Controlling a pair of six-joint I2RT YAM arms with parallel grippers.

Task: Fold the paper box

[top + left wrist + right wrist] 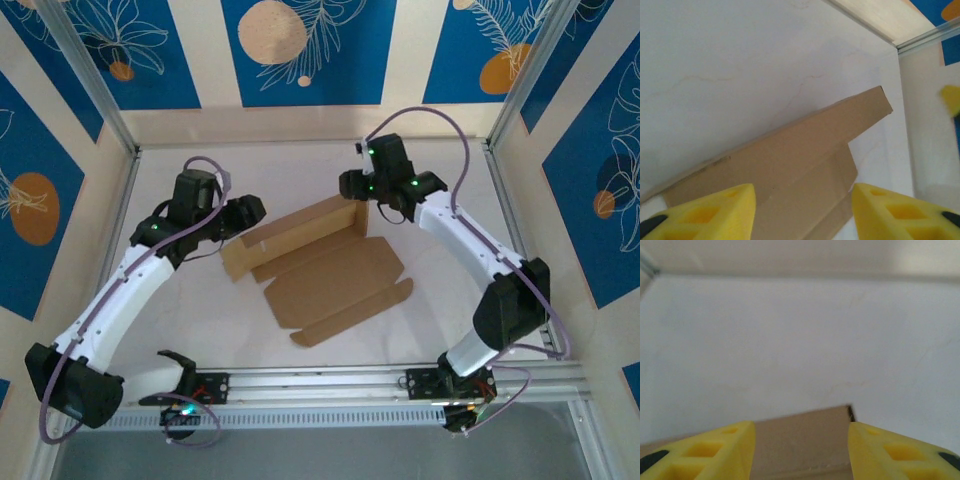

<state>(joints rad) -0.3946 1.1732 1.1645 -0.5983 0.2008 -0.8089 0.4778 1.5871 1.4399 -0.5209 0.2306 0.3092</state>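
Both my arms are at the far edge of the plain brown die-cut cardboard paper box [330,280], which sits near the middle of the white table [210,330]. Most of the sheet lies flat, but its long rear panel stands on edge along the far-left side, and what looks like a short end flap is turned up at the right corner.

My left gripper [250,210] hovers at the left end of that raised panel. In the left wrist view its yellow foam fingers [710,212] are apart, with cardboard showing through the gap and no pad pressing on it. My right gripper [352,185] is at the panel's right end. There too the fingers [895,450] are spread, the panel's top edge lies between them, and I am clamped on nothing.

I judge this to be the wall-raising step, early in the fold, since the near flaps and the rounded tabs are flat on the table. The next move, as I read it, calls for steadying the rear panel from one end while the other gripper brings an end flap square to it. That needs a light touch along the crease, because the upright panel is free to tip over.
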